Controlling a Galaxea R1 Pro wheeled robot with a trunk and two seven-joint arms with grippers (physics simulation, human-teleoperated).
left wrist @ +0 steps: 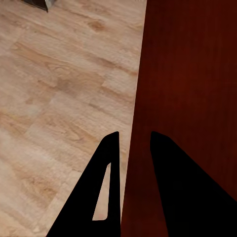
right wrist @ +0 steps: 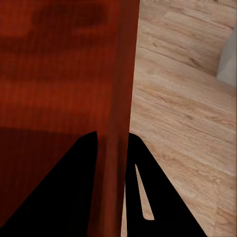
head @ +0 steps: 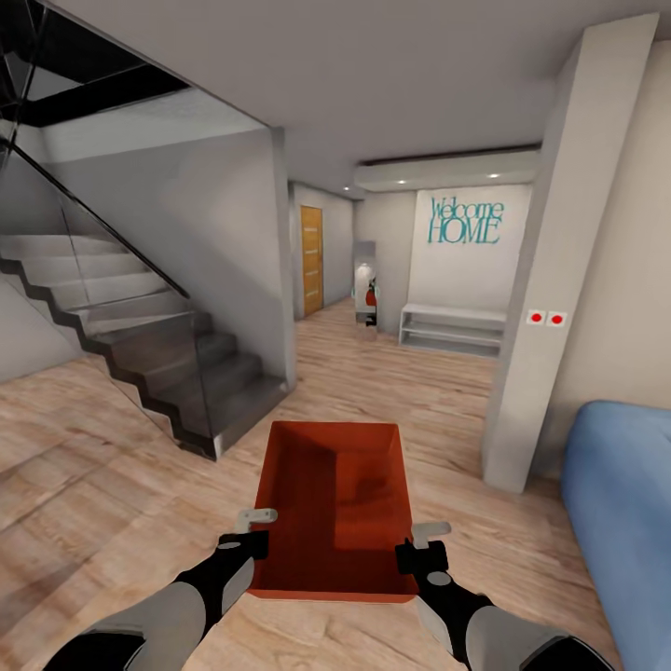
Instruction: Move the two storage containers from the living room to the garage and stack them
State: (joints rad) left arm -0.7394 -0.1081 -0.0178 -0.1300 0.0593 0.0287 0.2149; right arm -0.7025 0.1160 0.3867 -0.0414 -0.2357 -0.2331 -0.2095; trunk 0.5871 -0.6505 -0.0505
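One orange-red storage container (head: 337, 508) hangs in front of me above the light wood-plank floor (head: 112, 466), open side up and empty. My left gripper (head: 257, 540) is shut on its left wall (left wrist: 187, 89), one finger (left wrist: 106, 168) outside and one inside. On the opposite side, my right gripper (head: 407, 554) is shut on the right wall (right wrist: 116, 98), which passes between its fingers (right wrist: 140, 173). The second container is out of view.
A dark staircase (head: 158, 354) with a glass rail rises at the left. A white pillar (head: 545, 280) and a blue sofa (head: 620, 503) stand at the right. Ahead, a hallway leads past a white bench (head: 452, 328) to a wooden door (head: 310, 259).
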